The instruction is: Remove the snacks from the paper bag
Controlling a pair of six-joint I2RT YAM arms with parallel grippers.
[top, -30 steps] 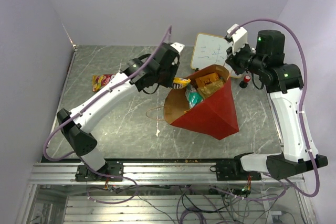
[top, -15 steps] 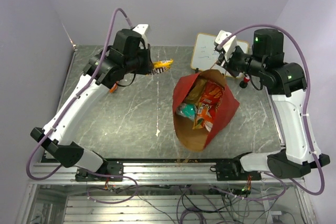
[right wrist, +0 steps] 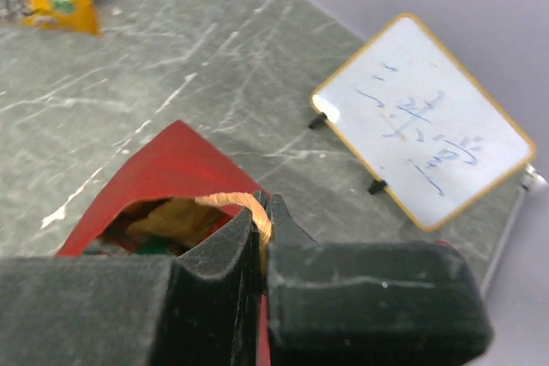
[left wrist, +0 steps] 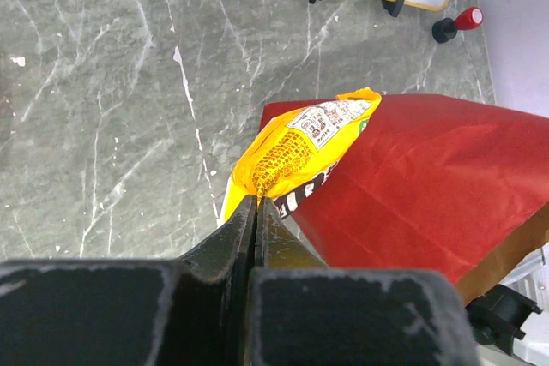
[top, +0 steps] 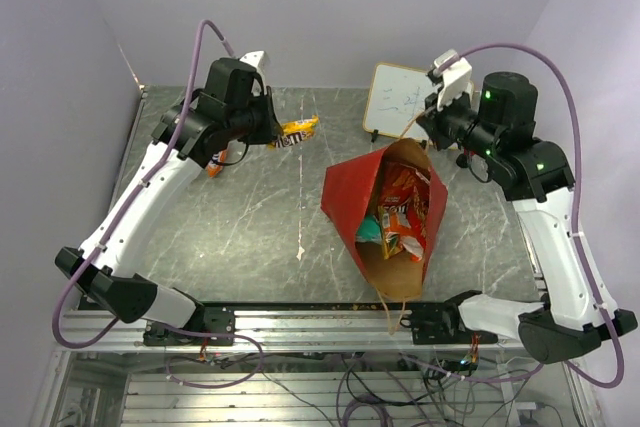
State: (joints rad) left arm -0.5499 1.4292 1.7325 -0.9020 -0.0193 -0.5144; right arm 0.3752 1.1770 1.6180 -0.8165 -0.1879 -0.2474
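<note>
- Yellow foil is what my left gripper (left wrist: 256, 205) has. The fingers are clenched flat on one end of a yellow packet (left wrist: 296, 139), which is carried clear of the bag above the bench (top: 250, 227), toward the far edge and left of centre.
- That packet's long axis runs roughly along the far edge, and its free end points right, toward the whiteboard (top: 402, 97).
- My right gripper (right wrist: 262, 212) is pinched shut on the tan cord handle (right wrist: 232, 201), near the far-right corner. I judge this grip keeps the bag's mouth up and steady while the other arm unloads.
- The paper bag (top: 350, 192) sits right of centre with its long axis running far to near. Its brown mouth gapes toward the near edge and up at the overhead camera.
- Several snacks (top: 402, 217) lie inside, red and teal packs among them, so I judge the job only partly done.
- Next, the yellow packet wants setting down on the left side, well apart from the bag.
</note>
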